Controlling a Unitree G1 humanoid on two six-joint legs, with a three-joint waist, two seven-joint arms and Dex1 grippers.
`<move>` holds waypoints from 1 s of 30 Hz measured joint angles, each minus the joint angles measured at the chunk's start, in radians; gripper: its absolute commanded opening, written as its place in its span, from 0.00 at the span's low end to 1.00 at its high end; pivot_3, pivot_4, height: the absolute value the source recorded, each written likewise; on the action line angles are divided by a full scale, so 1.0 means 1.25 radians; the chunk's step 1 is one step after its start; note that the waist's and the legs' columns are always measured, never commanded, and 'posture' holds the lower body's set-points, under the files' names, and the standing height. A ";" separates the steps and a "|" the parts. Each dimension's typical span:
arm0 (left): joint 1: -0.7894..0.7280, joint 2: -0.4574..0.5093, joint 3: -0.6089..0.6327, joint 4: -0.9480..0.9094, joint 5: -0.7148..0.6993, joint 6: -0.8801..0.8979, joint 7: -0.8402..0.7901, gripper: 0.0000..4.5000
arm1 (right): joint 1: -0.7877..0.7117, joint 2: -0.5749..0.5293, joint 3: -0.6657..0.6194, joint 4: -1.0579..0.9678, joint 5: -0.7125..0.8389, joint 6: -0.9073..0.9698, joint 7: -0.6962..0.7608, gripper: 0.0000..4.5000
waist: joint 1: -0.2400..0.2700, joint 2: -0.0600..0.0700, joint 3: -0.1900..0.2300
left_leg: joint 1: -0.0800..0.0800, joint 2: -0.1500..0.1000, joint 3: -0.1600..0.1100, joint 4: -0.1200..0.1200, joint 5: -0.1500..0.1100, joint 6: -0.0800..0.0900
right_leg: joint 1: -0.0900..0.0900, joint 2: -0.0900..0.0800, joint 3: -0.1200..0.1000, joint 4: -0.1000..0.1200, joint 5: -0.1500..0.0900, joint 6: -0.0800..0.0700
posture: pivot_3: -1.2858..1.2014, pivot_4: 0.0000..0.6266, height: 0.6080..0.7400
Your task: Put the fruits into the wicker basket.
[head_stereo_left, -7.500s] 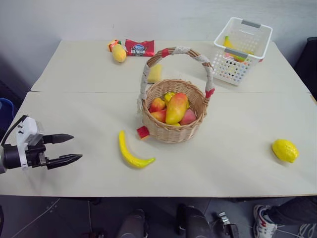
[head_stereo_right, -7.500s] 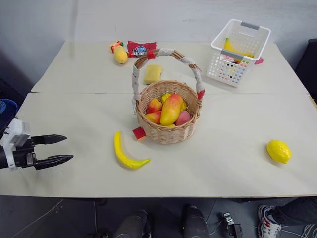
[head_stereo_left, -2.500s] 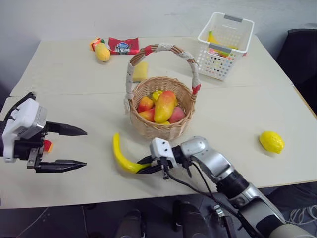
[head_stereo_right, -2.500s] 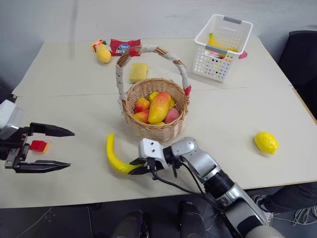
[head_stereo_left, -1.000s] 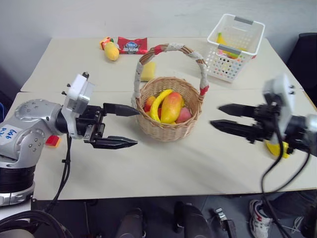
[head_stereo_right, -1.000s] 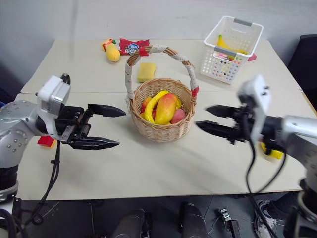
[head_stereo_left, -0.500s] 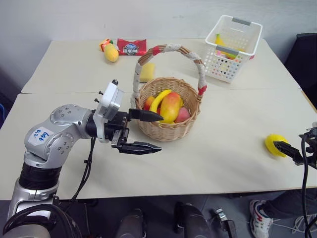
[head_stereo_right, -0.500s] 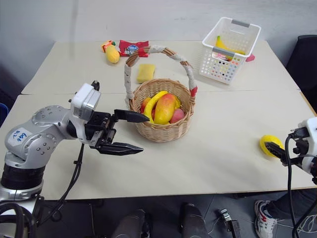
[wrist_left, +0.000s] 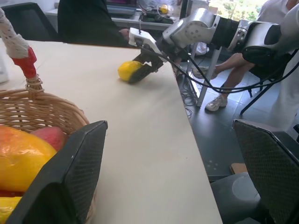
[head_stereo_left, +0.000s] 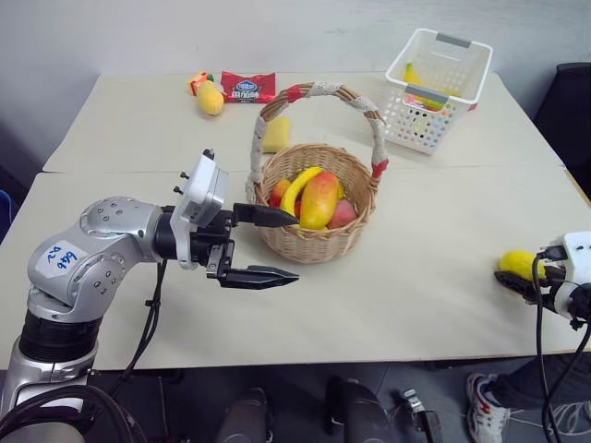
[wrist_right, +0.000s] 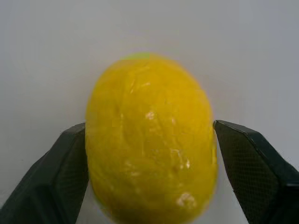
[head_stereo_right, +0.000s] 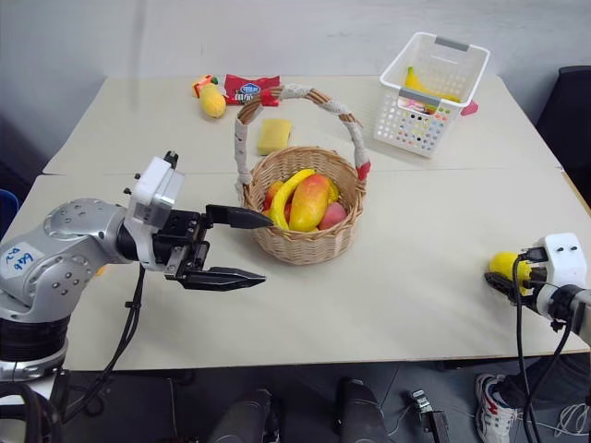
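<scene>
The wicker basket (head_stereo_left: 319, 208) stands mid-table with the banana (head_stereo_left: 300, 186) lying in it among red and orange fruits. My left gripper (head_stereo_left: 296, 247) hangs open and empty just left of the basket, pointing at its wall. The lemon (head_stereo_left: 517, 263) lies near the table's right edge. My right gripper (wrist_right: 149, 128) is around it, one black finger against each side of the lemon (wrist_right: 149, 140), which rests on the table. The left wrist view shows the lemon (wrist_left: 129, 70) with my right arm reaching onto it.
A white lattice basket (head_stereo_left: 441, 78) stands at the back right. A red snack packet (head_stereo_left: 246, 87), a small yellow-orange fruit (head_stereo_left: 209, 95) and a pale yellow block (head_stereo_left: 275, 135) lie behind the wicker basket. People (wrist_left: 84, 21) stand beyond the table's right edge.
My right arm swung right and down from beside the basket to the lemon, and its fingers now close on the lemon's sides. The left gripper has moved in from the table's left edge to the basket.
</scene>
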 measured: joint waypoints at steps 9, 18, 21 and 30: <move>0.017 0.023 0.041 0.014 0.001 -0.003 0.013 1.00 | 0.090 0.000 -0.122 -0.335 0.319 0.122 0.192 0.55 | 0.001 0.001 0.000 | 0.000 0.003 -0.002 0.000 0.000 0.000 | 0.001 0.000 -0.001 0.000 0.000 0.000 | 0.52 0.24 1.00; 0.016 0.063 0.096 0.117 0.053 -0.051 0.010 1.00 | -0.322 0.159 0.159 -0.516 0.475 0.227 -0.044 0.55 | -0.016 0.000 0.000 | -0.002 0.002 -0.002 0.001 0.000 -0.001 | -0.001 0.000 -0.001 0.000 0.000 -0.001 | 0.52 0.24 1.00; 0.003 0.062 0.094 0.137 0.065 -0.064 0.007 1.00 | -0.436 0.244 0.271 -0.456 0.405 0.219 -0.112 0.55 | -0.016 0.000 0.000 | -0.004 0.000 -0.002 0.001 0.000 -0.001 | -0.003 0.000 -0.002 0.000 0.000 -0.001 | 0.52 0.24 1.00; -0.016 0.041 0.079 0.140 0.089 -0.085 0.001 1.00 | -0.546 0.376 0.464 -0.292 0.200 0.151 -0.163 0.99 | -0.020 0.000 0.000 | -0.005 0.000 -0.002 0.001 0.000 -0.001 | -0.003 0.000 -0.003 -0.001 0.000 -0.001 | 0.52 0.24 1.00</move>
